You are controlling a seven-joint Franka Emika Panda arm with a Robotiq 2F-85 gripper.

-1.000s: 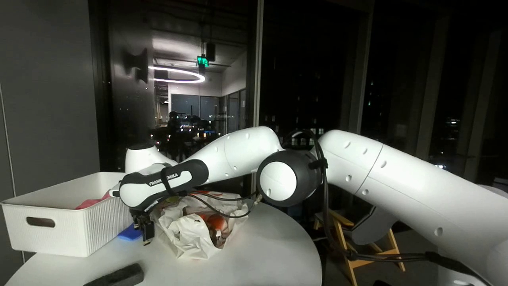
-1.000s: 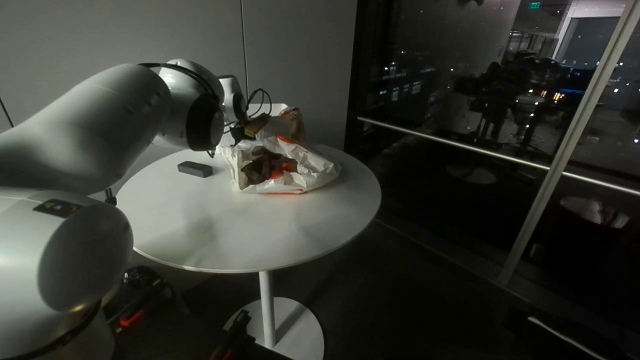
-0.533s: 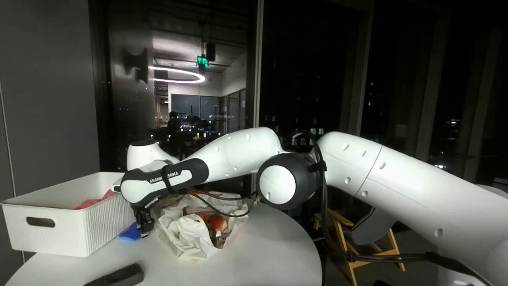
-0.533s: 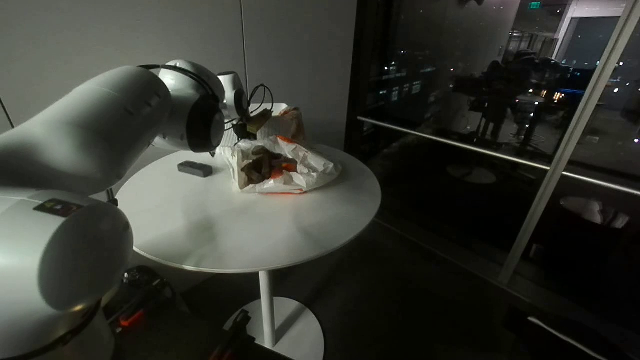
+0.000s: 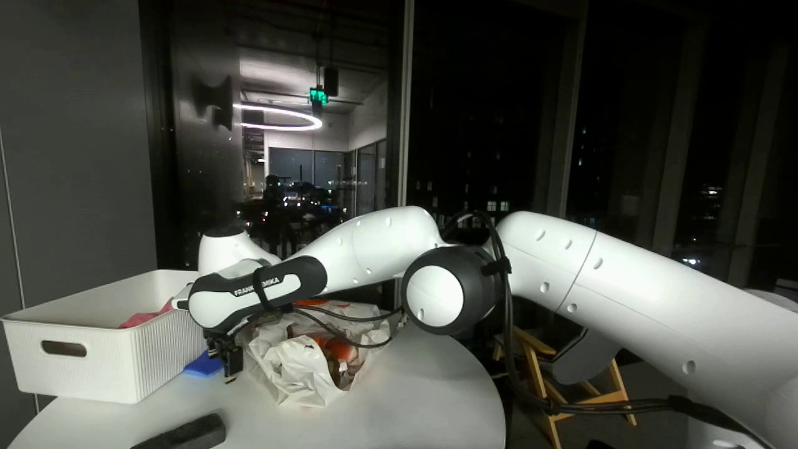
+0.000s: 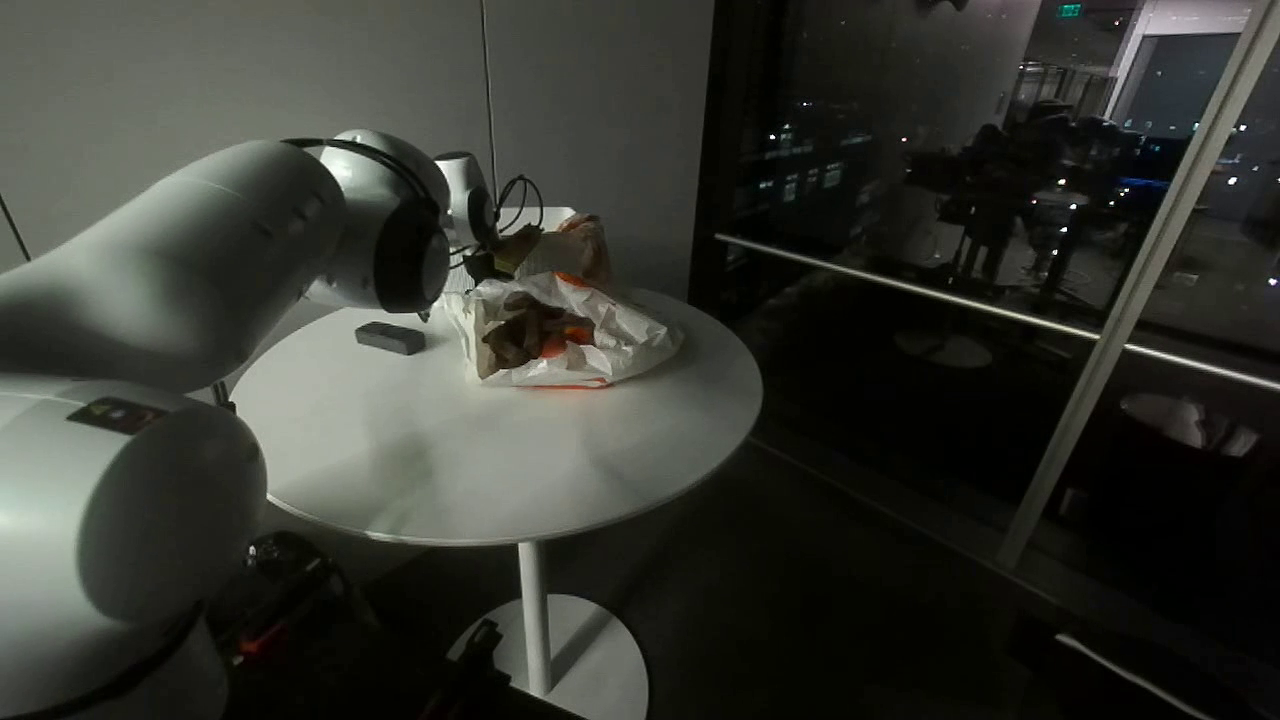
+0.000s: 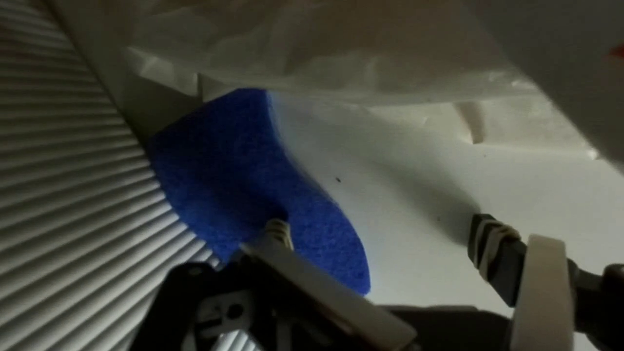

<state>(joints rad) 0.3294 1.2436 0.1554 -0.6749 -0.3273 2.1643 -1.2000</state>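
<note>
My gripper (image 7: 381, 231) is open, its two banded fingertips wide apart with nothing held between them. In the wrist view one fingertip is over a flat blue felt-like piece (image 7: 234, 151), and the other is over bare white table. I cannot tell whether the fingertip touches the blue piece. The blue piece also shows in an exterior view (image 5: 202, 364), beside the white ribbed bin (image 5: 75, 368). The gripper shows there too (image 5: 225, 365), between the bin and a crumpled white bag (image 5: 296, 371). In another exterior view the gripper (image 6: 487, 268) is partly hidden behind the bag.
The bag (image 6: 635, 345) holds brown and orange things. Pink cloth (image 5: 144, 319) lies in the bin. A dark grey block (image 6: 390, 337) lies on the round white table (image 6: 480, 450). A wooden-legged chair (image 5: 542, 386) stands beyond the table. Cables hang along the arm.
The gripper rose slightly half a second ago and is now lower again, close to its earlier place. The arm's elbow has sunk a little. The bag, bin and grey block have not moved.
</note>
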